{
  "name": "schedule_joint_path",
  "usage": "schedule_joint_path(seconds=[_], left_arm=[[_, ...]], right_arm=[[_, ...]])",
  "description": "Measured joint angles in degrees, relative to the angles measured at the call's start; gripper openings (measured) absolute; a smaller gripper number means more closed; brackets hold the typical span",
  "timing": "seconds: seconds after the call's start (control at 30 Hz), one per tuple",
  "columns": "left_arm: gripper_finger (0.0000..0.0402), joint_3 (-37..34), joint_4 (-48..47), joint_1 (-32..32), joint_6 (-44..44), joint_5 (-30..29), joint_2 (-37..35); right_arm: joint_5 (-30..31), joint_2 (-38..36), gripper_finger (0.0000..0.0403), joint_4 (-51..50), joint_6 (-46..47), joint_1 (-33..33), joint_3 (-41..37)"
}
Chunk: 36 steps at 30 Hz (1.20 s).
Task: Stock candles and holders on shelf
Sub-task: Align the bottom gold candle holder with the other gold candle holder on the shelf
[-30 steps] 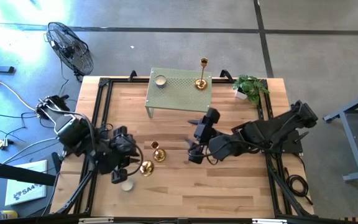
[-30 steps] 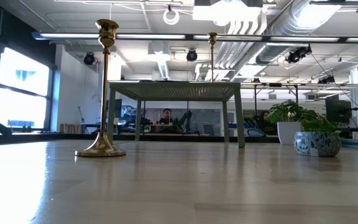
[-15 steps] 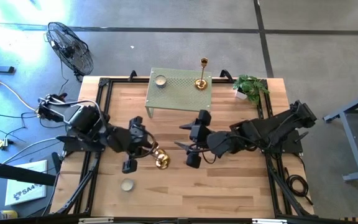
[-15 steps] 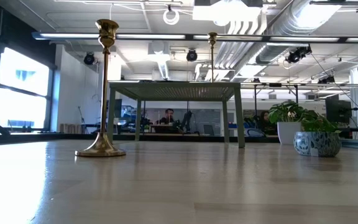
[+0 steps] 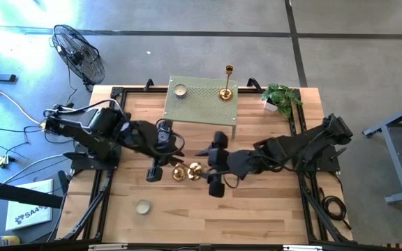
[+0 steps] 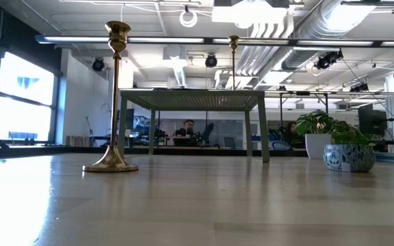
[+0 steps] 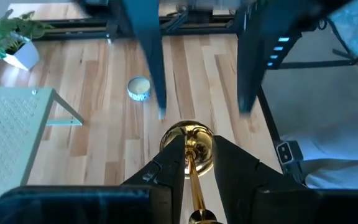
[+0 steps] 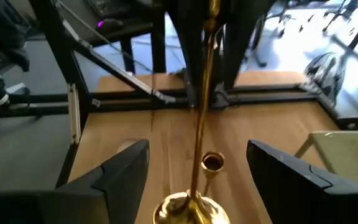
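My left gripper [image 5: 173, 159] is shut on a gold holder [image 5: 194, 169] above the table's middle. My right gripper [image 5: 204, 166] is open; its fingers stand on either side of that holder's base [image 8: 188, 210] without touching it. A second tall holder [image 5: 178, 173] stands on its base on the table beside them and shows in the low view [image 6: 115, 96]. A third holder [image 5: 226, 84] and a candle [image 5: 180, 90] stand on the sage-green shelf [image 5: 201, 104]. Another candle [image 5: 142, 206] lies near the table's front edge, and one [image 7: 138, 88] lies beyond the held holder. My left gripper pinches the holder's thin stem [image 7: 195, 180] between its two fingers. The stem runs along the fingers, and the round base [image 7: 188, 138] sticks out past the fingertips toward my right gripper. The holder is lifted and lies roughly level, slanting from the table's left.
A potted plant [image 5: 280, 97] stands at the far right corner, right of the shelf. A black frame [image 5: 117, 111] runs along the table's edges. Bare wood lies along the near side, right of the loose candle.
My left gripper has carried the holder from the near left toward the table's middle, going right and toward the far edge, past the standing holder. The candle it hung over now lies uncovered. My right gripper has gone left toward the held holder's base.
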Motion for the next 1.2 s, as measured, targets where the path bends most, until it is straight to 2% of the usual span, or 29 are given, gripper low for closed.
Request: schedule_joint_path(seconds=[0.23,0.4,0.5,0.9,1.2], left_arm=[[0.0072,0.0,1.7,2.7,2.8,4.1,0.7],[0.007,0.0,1.8,3.1,3.8,4.5,0.8],[0.007,0.0,1.8,3.4,4.0,4.6,1.0],[0.0069,0.0,2.9,3.4,4.1,4.7,1.0],[0.0076,0.0,4.2,3.4,5.0,3.9,1.0]], right_arm=[[-5.3,3.3,0.0264,1.6,0.1,-2.3,0.0],[-7.1,3.6,0.0251,2.1,0.4,-3.9,0.0],[-9.1,3.7,0.0215,2.0,0.4,-4.8,0.0],[-14.2,3.7,0.0017,1.8,-2.0,-7.0,0.0],[-15.8,4.5,0.0008,1.6,-2.3,-7.8,0.1]])
